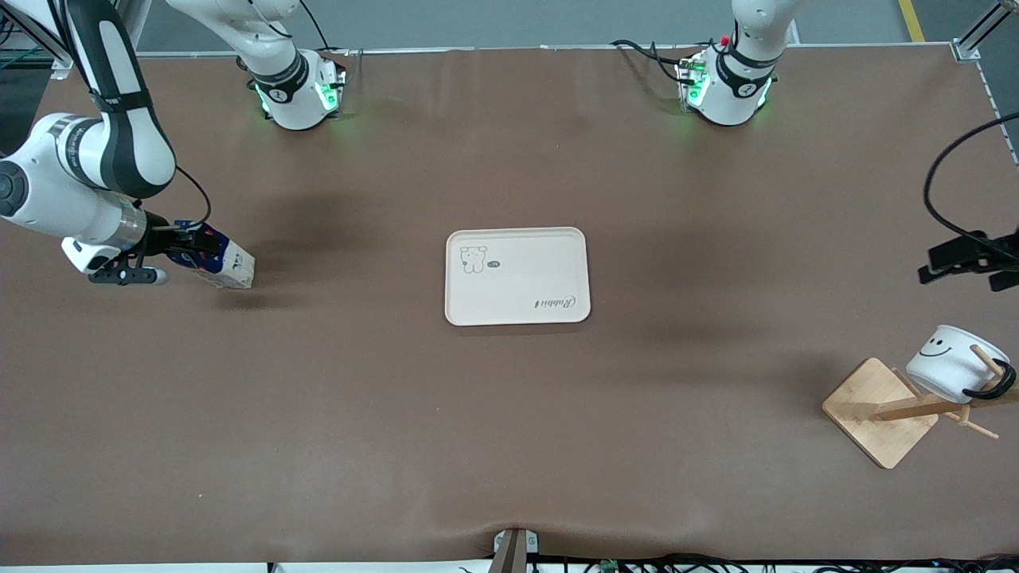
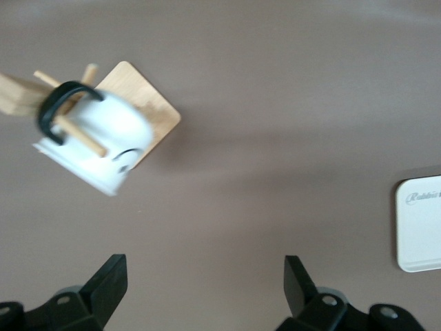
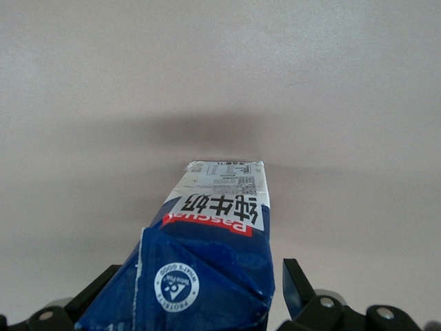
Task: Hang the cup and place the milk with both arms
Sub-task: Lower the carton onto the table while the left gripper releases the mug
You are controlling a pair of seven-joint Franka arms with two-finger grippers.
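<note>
The cup [image 1: 947,362] hangs tilted by its black handle on a peg of the wooden rack [image 1: 876,410] at the left arm's end of the table. It also shows in the left wrist view [image 2: 110,148]. My left gripper [image 1: 939,267] is open and empty [image 2: 205,265], raised above the table beside the rack. My right gripper [image 1: 187,247] is open around the gable top of the milk [image 1: 227,267] at the right arm's end. The carton stands on the table. In the right wrist view the milk [image 3: 213,234] sits between my fingers [image 3: 200,272]. Its green cap is hidden.
A cream tray [image 1: 525,263] with a bear drawing lies in the middle of the table; its corner shows in the left wrist view [image 2: 420,224]. A black cable [image 1: 935,199] loops near the left gripper. A small mount [image 1: 513,549] sits at the table edge nearest the front camera.
</note>
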